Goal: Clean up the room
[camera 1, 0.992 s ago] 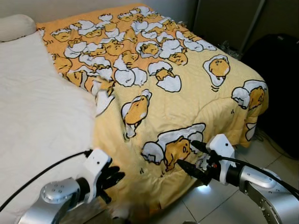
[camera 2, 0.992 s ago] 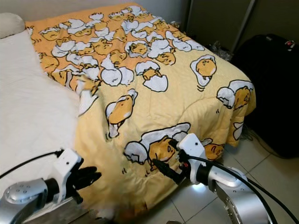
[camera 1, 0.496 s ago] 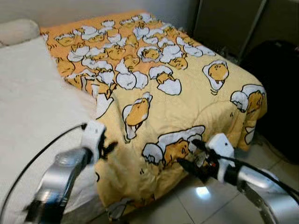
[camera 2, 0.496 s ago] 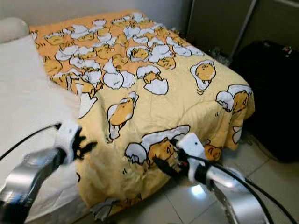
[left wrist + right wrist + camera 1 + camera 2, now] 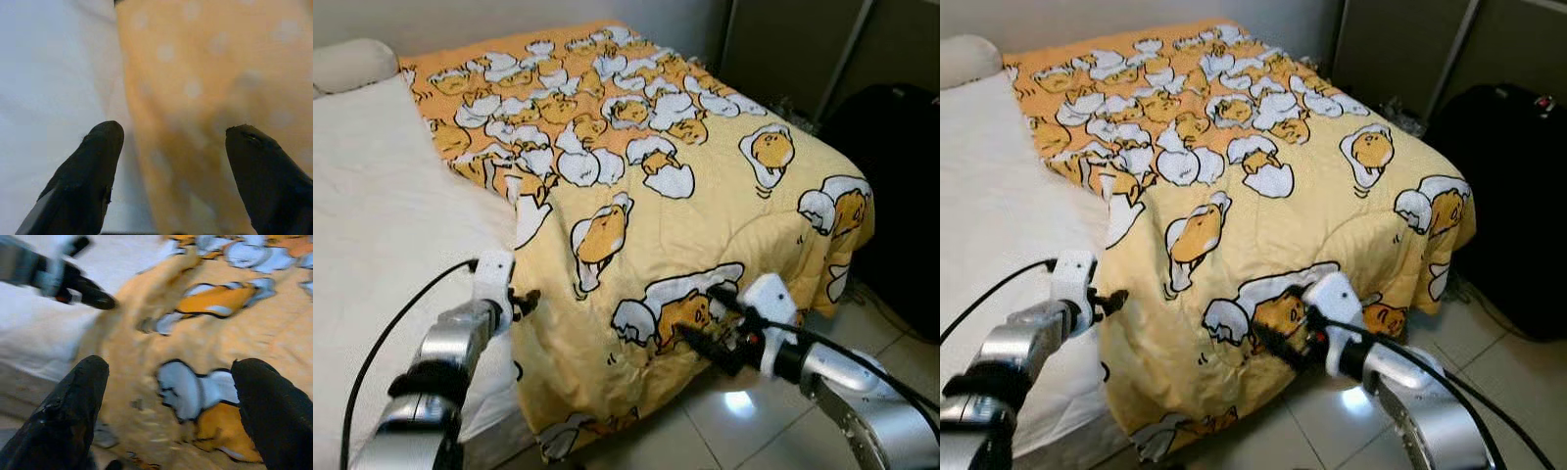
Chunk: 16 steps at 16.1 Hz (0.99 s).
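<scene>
Bed-making step: the yellow quilt (image 5: 685, 196) covers the bed's right half, leaving the white sheet (image 5: 382, 225) bare; left gripper (image 5: 524, 299) and right gripper (image 5: 705, 318), both spread open, are at its left edge and near-edge overhang respectively, apparently needing next to pinch it.

**Yellow cartoon blanket lying across a bed**

A yellow-orange blanket (image 5: 705, 196), printed with white-and-yellow egg cartoon characters, is covering the right part of a bed. Its near edge is hanging over the foot of the bed toward the tiled floor. Its left edge is lying folded against the bare white mattress (image 5: 382, 225).
</scene>
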Available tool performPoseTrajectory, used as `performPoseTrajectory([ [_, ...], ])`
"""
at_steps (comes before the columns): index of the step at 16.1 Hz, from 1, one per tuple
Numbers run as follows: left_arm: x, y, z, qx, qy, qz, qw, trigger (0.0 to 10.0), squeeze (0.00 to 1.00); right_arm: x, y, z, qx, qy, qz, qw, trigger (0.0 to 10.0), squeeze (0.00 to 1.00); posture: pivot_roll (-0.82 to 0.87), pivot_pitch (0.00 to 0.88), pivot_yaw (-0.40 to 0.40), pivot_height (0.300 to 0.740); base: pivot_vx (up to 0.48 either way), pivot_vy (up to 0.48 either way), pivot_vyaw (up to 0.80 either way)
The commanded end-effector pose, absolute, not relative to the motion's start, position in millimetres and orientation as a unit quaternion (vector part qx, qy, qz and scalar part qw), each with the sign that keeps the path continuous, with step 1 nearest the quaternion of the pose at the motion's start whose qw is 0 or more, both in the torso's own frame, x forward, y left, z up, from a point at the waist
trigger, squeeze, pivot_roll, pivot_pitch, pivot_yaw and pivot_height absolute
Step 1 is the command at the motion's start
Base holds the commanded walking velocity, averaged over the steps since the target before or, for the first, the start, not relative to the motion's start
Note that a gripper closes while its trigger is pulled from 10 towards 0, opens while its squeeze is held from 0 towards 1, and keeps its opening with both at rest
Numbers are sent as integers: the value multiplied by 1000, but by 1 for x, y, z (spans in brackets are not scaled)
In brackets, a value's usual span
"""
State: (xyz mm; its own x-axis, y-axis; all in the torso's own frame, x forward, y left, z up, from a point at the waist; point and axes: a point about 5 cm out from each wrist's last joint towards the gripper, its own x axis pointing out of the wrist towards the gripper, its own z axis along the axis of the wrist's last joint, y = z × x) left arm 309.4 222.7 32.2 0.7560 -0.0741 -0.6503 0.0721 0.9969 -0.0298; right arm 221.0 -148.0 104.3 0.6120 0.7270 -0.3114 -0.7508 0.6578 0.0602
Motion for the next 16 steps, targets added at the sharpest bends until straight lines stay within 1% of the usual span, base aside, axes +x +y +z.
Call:
performPoseTrajectory([
  [1,308,219,25,-30,361,-47,931,10000,0,218,-145,107,-35,157,431,888,10000,0,-230,66,51,740,0,0,0],
  [5,303,220,12,-22,388,-41,921,10000,0,221,-143,106,-41,156,444,881,10000,0,-246,77,59,740,0,0,0],
  [6,303,220,11,-37,390,-39,919,235,0,221,-143,105,-41,158,452,877,10000,0,-246,78,59,740,0,0,0],
  [7,303,219,11,-47,390,-40,919,0,0,221,-143,104,-42,160,459,873,10000,0,-249,81,60,740,0,0,0],
  [16,303,216,9,-36,397,-47,916,0,0,216,-143,104,-45,164,471,865,10000,0,-253,85,57,740,0,0,0],
])
